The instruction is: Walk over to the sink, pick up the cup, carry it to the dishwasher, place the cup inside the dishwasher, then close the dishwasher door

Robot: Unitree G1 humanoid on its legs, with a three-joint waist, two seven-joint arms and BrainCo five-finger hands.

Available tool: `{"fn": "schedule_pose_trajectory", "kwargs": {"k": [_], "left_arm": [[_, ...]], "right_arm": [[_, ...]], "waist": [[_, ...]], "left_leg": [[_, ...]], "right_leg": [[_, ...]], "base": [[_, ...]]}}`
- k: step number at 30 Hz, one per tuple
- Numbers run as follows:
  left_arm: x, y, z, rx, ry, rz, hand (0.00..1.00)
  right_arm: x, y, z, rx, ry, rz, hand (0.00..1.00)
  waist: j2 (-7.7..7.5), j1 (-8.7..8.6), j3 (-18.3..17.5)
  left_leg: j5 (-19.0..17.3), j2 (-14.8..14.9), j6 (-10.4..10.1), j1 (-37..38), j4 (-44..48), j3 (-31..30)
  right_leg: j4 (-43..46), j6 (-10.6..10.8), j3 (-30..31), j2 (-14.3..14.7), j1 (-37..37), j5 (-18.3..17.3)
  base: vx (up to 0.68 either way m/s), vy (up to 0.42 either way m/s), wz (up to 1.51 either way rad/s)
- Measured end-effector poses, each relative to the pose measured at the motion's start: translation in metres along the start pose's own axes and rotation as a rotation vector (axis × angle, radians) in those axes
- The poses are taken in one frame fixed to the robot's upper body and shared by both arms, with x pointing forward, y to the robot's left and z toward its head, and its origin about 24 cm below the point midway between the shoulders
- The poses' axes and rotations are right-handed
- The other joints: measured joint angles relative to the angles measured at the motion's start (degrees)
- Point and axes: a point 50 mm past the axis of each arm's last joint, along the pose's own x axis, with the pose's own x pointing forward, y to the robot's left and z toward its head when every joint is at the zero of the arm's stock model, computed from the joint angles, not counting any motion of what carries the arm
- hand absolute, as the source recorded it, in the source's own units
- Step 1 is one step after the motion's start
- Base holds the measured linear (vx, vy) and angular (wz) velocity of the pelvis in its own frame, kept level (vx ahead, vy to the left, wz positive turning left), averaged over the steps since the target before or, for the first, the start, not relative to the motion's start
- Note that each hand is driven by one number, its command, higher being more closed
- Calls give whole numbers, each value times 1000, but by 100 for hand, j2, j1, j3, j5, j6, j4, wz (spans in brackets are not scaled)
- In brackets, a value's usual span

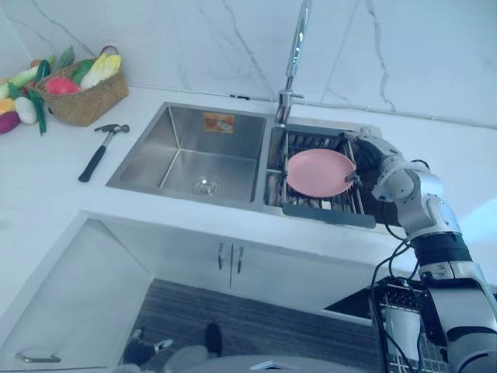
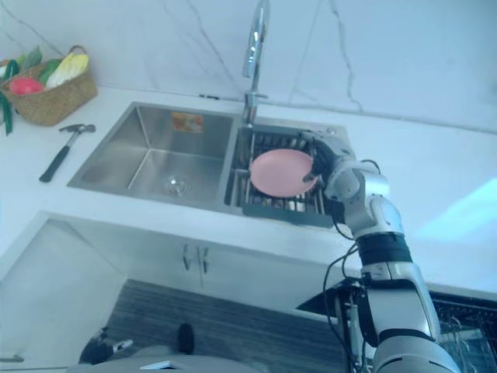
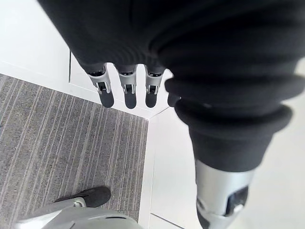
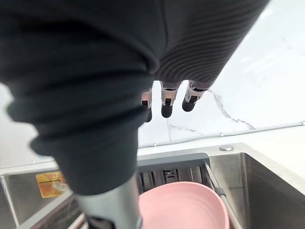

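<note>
I'm at the sink (image 1: 147,159). My right hand (image 1: 366,158), fingers straight and empty, is beside the pink dish (image 1: 318,172) at centre-right. Left hand (image 3: 127,88) hangs relaxed. Grasping, carrying, loading and closing all remain.

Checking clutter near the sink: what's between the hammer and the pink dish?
Just the left sink basin with its drain, between the hammer and the pink dish, as both eye views show.
</note>
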Motion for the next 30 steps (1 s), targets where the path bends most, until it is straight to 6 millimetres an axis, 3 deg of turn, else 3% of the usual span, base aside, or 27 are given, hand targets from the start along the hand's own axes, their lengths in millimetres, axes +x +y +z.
{"fn": "schedule_pose_trajectory", "kwargs": {"k": [10,17,24,30], "left_arm": [[-2,8,-5,-17,14,28,0],[-2,6,-4,-11,8,16,0],[-1,1,-1,-5,-3,-7,0],[5,1,12,-26,-41,-10,0]], "right_arm": [[-18,28,-5,-58,-2,56,0],[-18,27,-7,-96,11,19,0],[-16,22,-10,-125,46,-47,0],[-15,20,-12,-122,82,-61,0]], "waist": [[-65,48,46],[-104,132,75],[-33,137,227],[-34,136,479]], "left_leg": [[-45,-156,69,-94,3,144],[-30,-179,199,-103,4,110],[-78,-75,104,-149,1,-5],[-28,-81,33,-469,2,-1]], "right_leg": [[-60,70,150,-103,-36,13],[-17,141,133,-109,-27,69],[112,69,123,-21,-142,116],[26,62,137,-28,-404,96]], "base": [[18,39,4],[85,-10,2],[-9,-14,4],[-71,4,-3]]}}
